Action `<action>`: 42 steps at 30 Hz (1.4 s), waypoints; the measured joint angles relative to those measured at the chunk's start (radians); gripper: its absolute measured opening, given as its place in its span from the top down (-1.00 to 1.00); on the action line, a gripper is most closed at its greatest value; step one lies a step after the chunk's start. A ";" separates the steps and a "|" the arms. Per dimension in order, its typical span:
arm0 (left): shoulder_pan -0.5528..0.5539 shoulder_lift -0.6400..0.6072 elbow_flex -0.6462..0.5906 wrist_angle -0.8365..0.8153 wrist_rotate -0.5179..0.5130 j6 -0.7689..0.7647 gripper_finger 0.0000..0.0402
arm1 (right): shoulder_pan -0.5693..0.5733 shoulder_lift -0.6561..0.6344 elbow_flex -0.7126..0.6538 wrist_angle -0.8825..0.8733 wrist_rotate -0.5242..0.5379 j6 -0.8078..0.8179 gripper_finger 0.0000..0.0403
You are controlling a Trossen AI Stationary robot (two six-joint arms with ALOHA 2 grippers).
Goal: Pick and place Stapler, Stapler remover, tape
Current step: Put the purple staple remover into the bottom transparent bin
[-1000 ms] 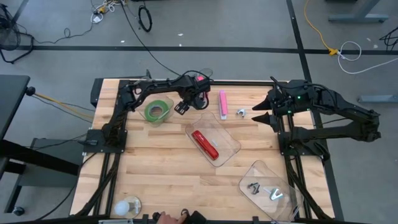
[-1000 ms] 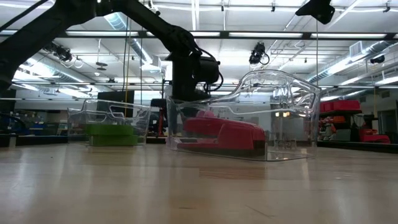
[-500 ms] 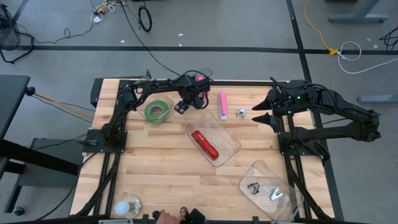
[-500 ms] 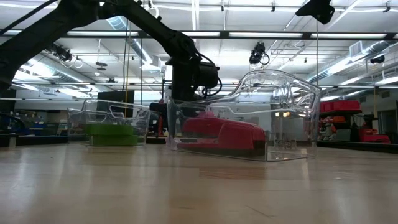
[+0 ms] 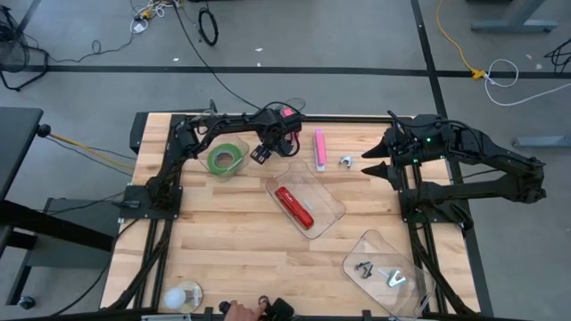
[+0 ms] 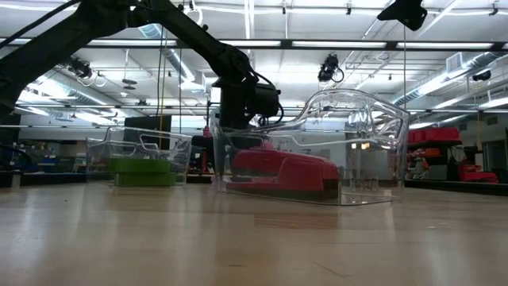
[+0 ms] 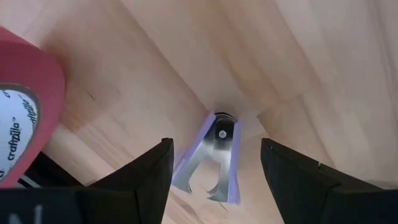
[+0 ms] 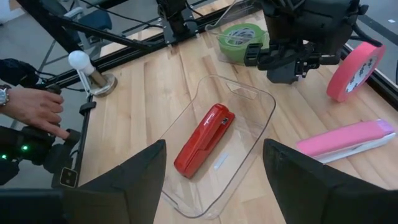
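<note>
While the left tool (image 5: 264, 152) hung released and empty above the worktop (image 5: 223, 241) near the pink tape roll (image 8: 357, 70), the red stapler (image 5: 294, 206) lay in its clear tray (image 5: 330, 203). The right tool (image 5: 376, 166) waited, fingers apart, beside the staple remover (image 5: 345, 161).

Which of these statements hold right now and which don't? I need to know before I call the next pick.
1. The red stapler lies inside a clear tray. True.
2. The left tool is shut on a tape roll. False: it is open, over a purple staple remover, and holds nothing.
3. The green tape sits on top of the red stapler. False: it lies apart from it, towards the left arm's side.
4. The right tool is open and empty. True.
</note>
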 joint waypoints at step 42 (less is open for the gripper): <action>0.019 0.013 0.000 -0.071 0.030 -0.019 -0.21 | 0.000 0.000 0.000 -0.001 -0.001 0.003 -0.33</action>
